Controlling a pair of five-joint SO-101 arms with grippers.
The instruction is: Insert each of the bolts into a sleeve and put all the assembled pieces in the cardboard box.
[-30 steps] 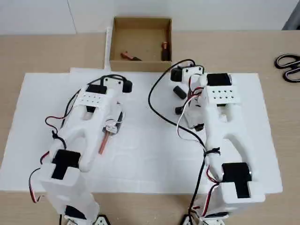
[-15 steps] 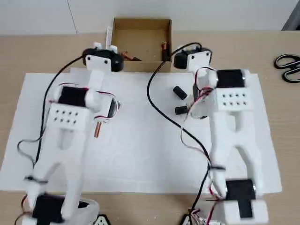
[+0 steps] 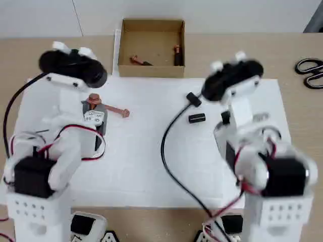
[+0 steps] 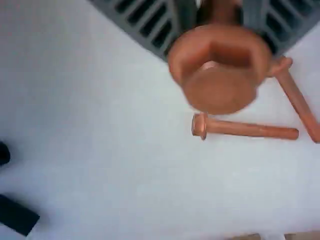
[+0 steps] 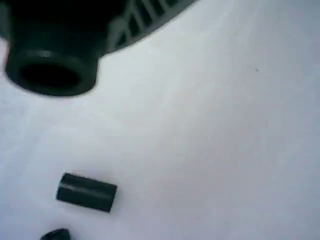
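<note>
Left end effector [image 4: 220, 11]: clamped on a copper bolt [image 4: 220, 70], its head end pointing outward, at 9 o'clock on the white sheet [image 3: 151, 166].
Loose bolt [image 3: 119, 111]: flat on the sheet, just at 3 o'clock of the held one.
Right end effector [image 5: 60, 25]: gripping a black sleeve [image 5: 50, 72], at 3 o'clock on the sheet.
Loose sleeves [image 3: 197, 118]: two, lying apart at 9 o'clock of that end effector.
Cardboard box [image 3: 151, 72]: at 12 o'clock on the desk [image 3: 50, 50], with assembled pieces [image 3: 139, 61] inside.
</note>
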